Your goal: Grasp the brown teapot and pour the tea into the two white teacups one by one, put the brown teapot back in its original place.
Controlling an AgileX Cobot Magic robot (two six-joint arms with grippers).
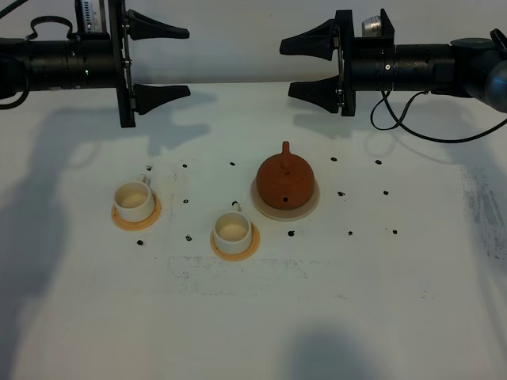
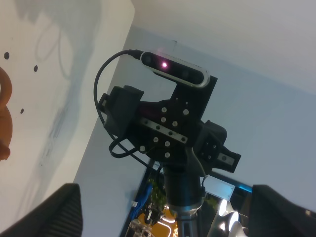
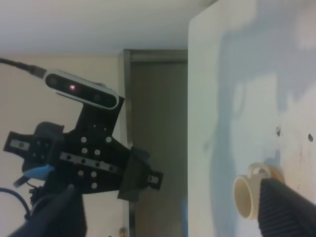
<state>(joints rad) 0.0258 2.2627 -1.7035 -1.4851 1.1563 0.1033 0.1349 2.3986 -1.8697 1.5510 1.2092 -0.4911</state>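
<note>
The brown teapot (image 1: pixel 285 180) stands upright on the cream saucer, its original place (image 1: pixel 310 207), right of the table's middle. Two white teacups sit on orange-tan coasters: one at the left (image 1: pixel 133 200), one nearer the front (image 1: pixel 232 231). My left gripper (image 1: pixel 178 63) hangs open at the back left, high above the table and holding nothing. My right gripper (image 1: pixel 289 65) faces it from the back right, also open and empty. In the right wrist view one teacup (image 3: pixel 247 197) shows beside a dark finger (image 3: pixel 289 210). A reddish-brown sliver of the teapot (image 2: pixel 4 123) shows in the left wrist view.
Small black marks (image 1: pixel 341 194) dot the white table (image 1: pixel 356 301) around the tea set. A black cable (image 1: pixel 412 127) droops from the right arm. Each wrist view shows the opposite arm's gripper mount and camera (image 2: pixel 168 133) (image 3: pixel 84 158).
</note>
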